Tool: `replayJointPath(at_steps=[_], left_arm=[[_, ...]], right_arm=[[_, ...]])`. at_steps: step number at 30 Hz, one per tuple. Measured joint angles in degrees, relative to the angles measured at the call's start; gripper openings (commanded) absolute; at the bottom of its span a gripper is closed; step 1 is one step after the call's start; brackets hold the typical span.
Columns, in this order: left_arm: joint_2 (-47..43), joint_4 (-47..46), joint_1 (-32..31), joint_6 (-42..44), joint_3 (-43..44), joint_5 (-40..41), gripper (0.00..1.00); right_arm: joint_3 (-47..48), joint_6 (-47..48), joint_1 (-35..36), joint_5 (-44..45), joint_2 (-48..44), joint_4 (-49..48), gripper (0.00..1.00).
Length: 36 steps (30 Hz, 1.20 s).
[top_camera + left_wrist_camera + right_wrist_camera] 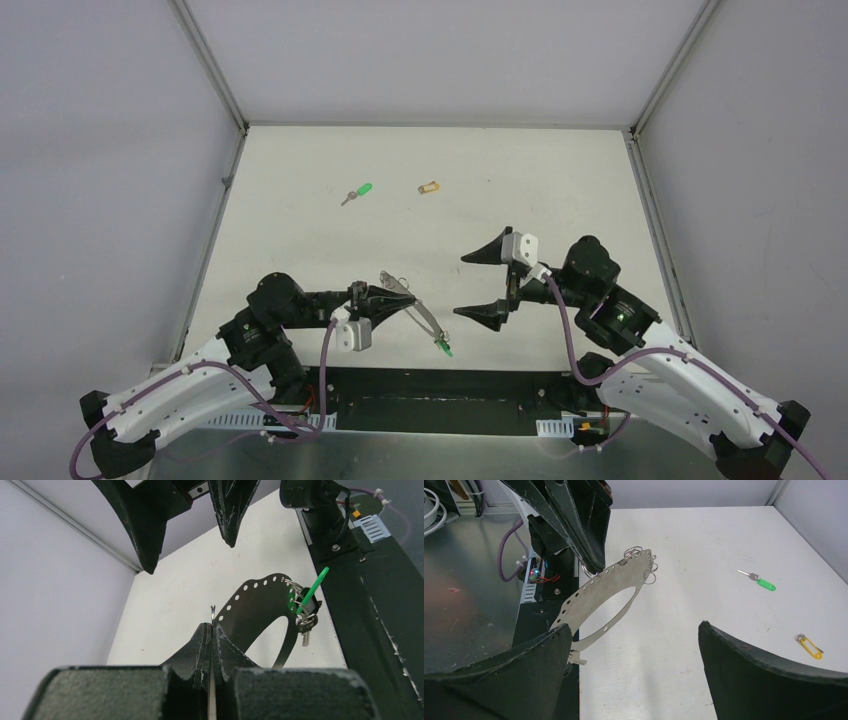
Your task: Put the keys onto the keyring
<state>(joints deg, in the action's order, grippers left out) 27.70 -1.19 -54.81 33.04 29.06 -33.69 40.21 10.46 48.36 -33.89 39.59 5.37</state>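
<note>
Perforated grey keyring [420, 312] tilted at lower centre; green key [357, 192], yellow key [429, 187] lying flat, upper centre — apart.

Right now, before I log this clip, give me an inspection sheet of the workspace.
Surface: white table, matte.
Job's things: green key and yellow key lie loose at the far side; keyring, a perforated metal band with a green tag, is near the arm bases.
Clutter: nothing seen.
Grippers: left gripper shut on the keyring's edge; right gripper open, empty, beside the keyring.
Cables: purple cables run along both arms.
Surroundings: pale enclosure walls with metal frame.
</note>
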Motion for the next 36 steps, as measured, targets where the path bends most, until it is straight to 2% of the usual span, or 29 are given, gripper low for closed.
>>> replayJointPath(at_steps=[4, 7, 11, 16, 17, 22, 25, 29, 36], left_arm=[[-0.39, 0.00, 0.00, 2.71, 0.00, 0.00, 0.00], [0.13, -0.13, 0.00, 0.72, 0.00, 0.61, 0.00], [3.69, -1.31, 0.00, -7.67, 0.02, 2.38, 0.00], [11.02, -5.66, 0.00, -22.16, 0.04, 5.31, 0.00], [12.35, -6.97, 0.02, -25.11, 0.04, 5.81, 0.00], [15.45, -19.65, 0.02, -36.33, -2.14, 9.16, 0.00], [15.82, -27.28, 0.02, -39.36, -4.57, 9.86, 0.00], [16.22, -34.62, 0.02, -40.79, -7.13, 9.53, 0.00], [16.24, -43.47, 0.02, -41.13, -9.11, 7.76, 0.00]], right_arm=[[-0.61, 0.02, 0.00, -0.33, 0.20, -0.35, 0.95], [-0.72, 0.00, 0.00, -1.18, 0.90, -0.61, 0.89], [-0.72, -0.15, 0.00, -2.25, 2.38, -1.53, 0.78], [-0.74, -0.79, 0.00, -3.67, 3.96, -3.67, 0.53], [-0.74, -1.01, 0.00, -4.00, 4.20, -4.02, 0.51], [-0.74, -1.18, 0.00, -4.52, 4.72, -4.92, 0.50], [-1.53, -1.18, 0.00, -4.46, 4.24, -6.23, 0.50], [-2.91, -1.18, 0.00, -4.28, 3.37, -6.95, 0.48], [-2.95, -1.84, 0.00, -4.52, 3.82, -9.86, 0.38]])
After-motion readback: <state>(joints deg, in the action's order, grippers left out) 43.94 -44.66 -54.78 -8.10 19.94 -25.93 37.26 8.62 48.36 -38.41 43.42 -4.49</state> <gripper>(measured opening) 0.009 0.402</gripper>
